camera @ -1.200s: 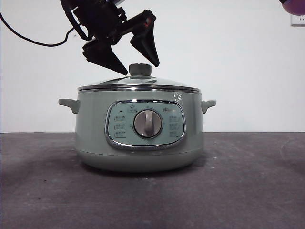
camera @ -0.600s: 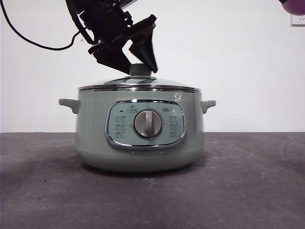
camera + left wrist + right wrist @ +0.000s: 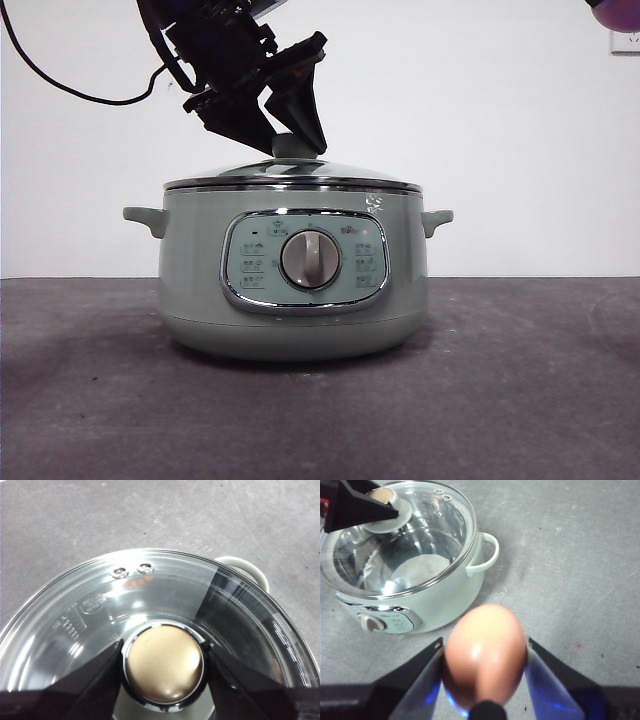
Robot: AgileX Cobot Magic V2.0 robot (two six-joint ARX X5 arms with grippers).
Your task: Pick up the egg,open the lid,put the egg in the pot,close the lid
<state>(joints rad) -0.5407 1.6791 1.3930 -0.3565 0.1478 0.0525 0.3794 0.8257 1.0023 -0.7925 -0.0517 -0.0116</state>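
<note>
The pale-green pot point(image 3: 200, 260) stands mid-table with its lid point(image 3: 330, 175) on, a clear dome with a chrome rim. My left gripper point(image 3: 296, 150) comes down from the upper left, and its jaws press both sides of the lid's knob point(image 3: 164, 662). In the right wrist view the reddish-brown egg point(image 3: 485, 650) is held between the jaws of my right gripper point(image 3: 485, 657), high above the table to the right of the pot point(image 3: 435, 600). Through the lid point(image 3: 425, 535) the pot's inside shows.
The dark grey table point(image 3: 520, 380) stretches around the pot. A side handle point(image 3: 487, 555) sticks out toward the right arm. The right arm shows only as a dark tip point(image 3: 612, 6) at the front view's top right corner. A black cable point(image 3: 80, 90) hangs at upper left.
My left gripper has come down to the lid's knob and its jaws have narrowed from wide apart to pressing the knob. The pot and lid have not moved.
</note>
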